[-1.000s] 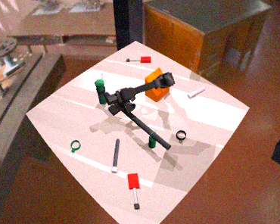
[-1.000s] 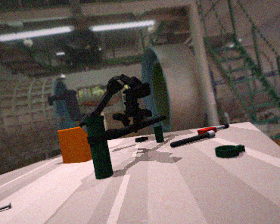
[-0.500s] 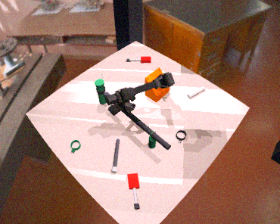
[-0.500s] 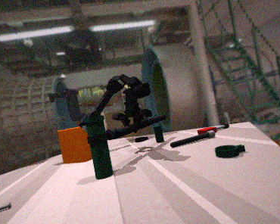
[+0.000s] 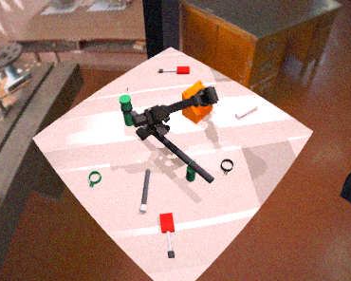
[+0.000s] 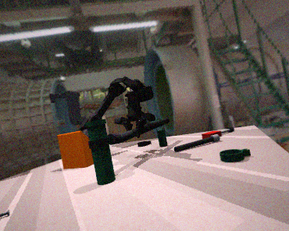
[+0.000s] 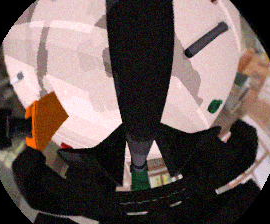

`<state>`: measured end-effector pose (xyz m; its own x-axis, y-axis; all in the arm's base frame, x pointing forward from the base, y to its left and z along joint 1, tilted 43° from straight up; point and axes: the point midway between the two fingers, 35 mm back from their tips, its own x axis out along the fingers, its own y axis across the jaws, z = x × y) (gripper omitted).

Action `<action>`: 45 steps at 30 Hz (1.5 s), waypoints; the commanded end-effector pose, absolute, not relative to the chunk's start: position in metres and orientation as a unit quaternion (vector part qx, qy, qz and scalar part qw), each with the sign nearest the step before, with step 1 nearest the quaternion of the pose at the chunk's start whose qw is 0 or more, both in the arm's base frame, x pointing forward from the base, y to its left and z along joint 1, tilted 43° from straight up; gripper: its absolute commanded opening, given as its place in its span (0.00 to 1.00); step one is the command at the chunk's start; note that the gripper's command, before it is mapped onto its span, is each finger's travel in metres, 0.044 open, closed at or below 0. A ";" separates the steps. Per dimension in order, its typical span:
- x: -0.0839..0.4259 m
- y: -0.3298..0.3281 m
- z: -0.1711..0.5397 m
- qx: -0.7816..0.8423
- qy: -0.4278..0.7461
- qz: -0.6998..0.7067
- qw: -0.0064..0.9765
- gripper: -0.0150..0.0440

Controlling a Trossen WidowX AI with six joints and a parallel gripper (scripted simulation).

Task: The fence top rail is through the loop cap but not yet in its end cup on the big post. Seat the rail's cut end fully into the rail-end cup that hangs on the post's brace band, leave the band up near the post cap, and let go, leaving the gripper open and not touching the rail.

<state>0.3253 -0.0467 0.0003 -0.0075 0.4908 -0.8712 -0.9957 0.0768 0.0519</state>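
Note:
The big green post (image 5: 127, 116) (image 6: 101, 164) stands at the table's far left, with a dark brace band (image 6: 95, 143) high on it near the post cap (image 5: 124, 100). The dark top rail (image 5: 183, 157) (image 6: 152, 126) (image 7: 138, 75) runs through the loop cap of the small green post (image 5: 191, 173) (image 6: 162, 137). Its cut end (image 7: 141, 150) points at the big post (image 7: 140, 181), close by the band. Whether the end sits in the cup is hidden by the gripper. My gripper (image 5: 152, 127) (image 6: 138, 124) (image 7: 136, 123) is shut on the rail near its post end.
An orange block (image 5: 196, 110) (image 6: 73, 149) (image 7: 46, 120) stands behind the arm. Loose on the table lie a grey rod (image 5: 145, 190) (image 6: 196, 143) (image 7: 206, 39), a green ring (image 5: 95, 177) (image 6: 234, 154), a black ring (image 5: 227, 165), a white bar (image 5: 246, 112) and two red-headed tools (image 5: 180, 69) (image 5: 167, 223).

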 end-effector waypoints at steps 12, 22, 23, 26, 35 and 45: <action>0.324 -0.061 0.000 -0.330 0.389 0.592 0.624 0.25; 0.324 -0.067 -0.003 -0.330 0.389 0.592 0.624 0.25; 0.324 -0.067 -0.003 -0.330 0.389 0.592 0.624 0.25; 0.324 -0.069 -0.004 -0.330 0.389 0.592 0.624 0.25; 0.325 -0.073 -0.007 -0.331 0.389 0.592 0.624 0.25; 0.325 -0.078 -0.011 -0.331 0.389 0.592 0.624 0.25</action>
<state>0.3222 -0.0687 -0.0122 -0.0207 0.4961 -0.8680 -0.9959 0.0659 0.0615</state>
